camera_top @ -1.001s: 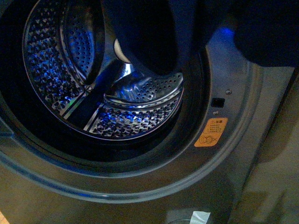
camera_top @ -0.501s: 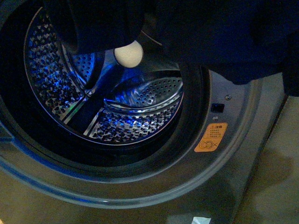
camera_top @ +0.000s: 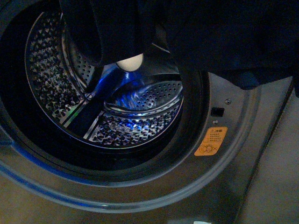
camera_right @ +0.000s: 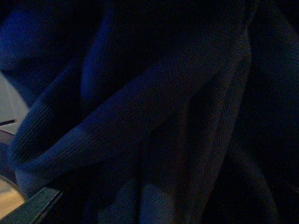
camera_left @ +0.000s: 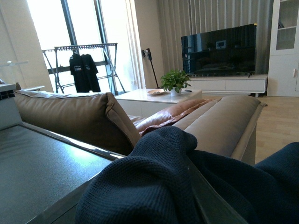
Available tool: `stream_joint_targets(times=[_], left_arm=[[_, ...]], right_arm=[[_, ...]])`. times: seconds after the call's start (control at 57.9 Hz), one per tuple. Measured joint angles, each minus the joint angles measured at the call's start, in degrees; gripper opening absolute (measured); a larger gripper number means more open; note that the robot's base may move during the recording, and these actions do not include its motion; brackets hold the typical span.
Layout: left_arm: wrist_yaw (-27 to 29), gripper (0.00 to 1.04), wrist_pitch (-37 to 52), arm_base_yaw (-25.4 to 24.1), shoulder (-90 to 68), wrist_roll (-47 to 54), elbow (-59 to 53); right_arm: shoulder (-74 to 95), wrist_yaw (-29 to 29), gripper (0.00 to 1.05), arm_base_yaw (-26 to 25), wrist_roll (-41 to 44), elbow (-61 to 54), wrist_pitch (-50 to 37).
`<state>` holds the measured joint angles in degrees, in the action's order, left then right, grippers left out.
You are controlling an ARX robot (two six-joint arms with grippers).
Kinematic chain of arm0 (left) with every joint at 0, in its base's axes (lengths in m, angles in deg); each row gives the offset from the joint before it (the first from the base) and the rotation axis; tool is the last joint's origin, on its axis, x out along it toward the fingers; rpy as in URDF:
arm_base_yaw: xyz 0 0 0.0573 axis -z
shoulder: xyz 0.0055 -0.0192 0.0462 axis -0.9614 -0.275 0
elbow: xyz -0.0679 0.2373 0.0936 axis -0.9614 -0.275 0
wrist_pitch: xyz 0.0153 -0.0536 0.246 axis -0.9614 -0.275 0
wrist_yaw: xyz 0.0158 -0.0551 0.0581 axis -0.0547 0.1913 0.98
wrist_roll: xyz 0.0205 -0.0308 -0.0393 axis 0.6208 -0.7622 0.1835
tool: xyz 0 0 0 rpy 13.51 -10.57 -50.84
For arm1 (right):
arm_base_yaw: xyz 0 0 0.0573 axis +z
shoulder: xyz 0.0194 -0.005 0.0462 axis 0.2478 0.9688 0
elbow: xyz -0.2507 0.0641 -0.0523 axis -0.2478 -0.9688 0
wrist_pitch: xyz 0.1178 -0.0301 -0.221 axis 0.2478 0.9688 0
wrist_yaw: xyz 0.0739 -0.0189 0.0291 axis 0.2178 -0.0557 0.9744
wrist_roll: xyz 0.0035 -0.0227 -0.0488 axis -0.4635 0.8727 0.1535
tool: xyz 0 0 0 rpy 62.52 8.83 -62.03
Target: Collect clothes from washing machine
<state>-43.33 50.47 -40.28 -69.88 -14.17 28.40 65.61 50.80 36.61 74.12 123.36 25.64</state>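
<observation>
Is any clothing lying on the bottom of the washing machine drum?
No, the front view shows only bare perforated steel on the drum floor; the dark clothes hang across the top of the opening.

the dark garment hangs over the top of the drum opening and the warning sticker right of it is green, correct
Not quite. The front view shows the warning sticker is orange, not green. The rest holds: the dark garment hangs over the top of the drum opening, sticker to its right.
</observation>
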Motion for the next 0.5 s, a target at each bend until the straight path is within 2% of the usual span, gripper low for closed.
stream_joint_targets(times=[0.104, 0.207, 0.276, 0.501], left_arm=[[0.02, 0.04, 0.00, 0.00, 0.00, 0.00, 0.00], [0.04, 0.04, 0.00, 0.00, 0.00, 0.02, 0.00], [0.04, 0.04, 0.00, 0.00, 0.00, 0.00, 0.02], [0.04, 0.04, 0.00, 0.00, 0.00, 0.02, 0.09]], right_arm=[[4.48, -6.10, 0.97, 0.90, 8.07, 0.11, -7.28], [6.82, -9.01, 0.97, 1.29, 12.57, 0.22, -11.69], [9.11, -11.26, 0.97, 2.08, 17.18, 0.20, -17.62], [15.47, -11.96, 0.97, 2.29, 20.04, 1.75, -21.24]])
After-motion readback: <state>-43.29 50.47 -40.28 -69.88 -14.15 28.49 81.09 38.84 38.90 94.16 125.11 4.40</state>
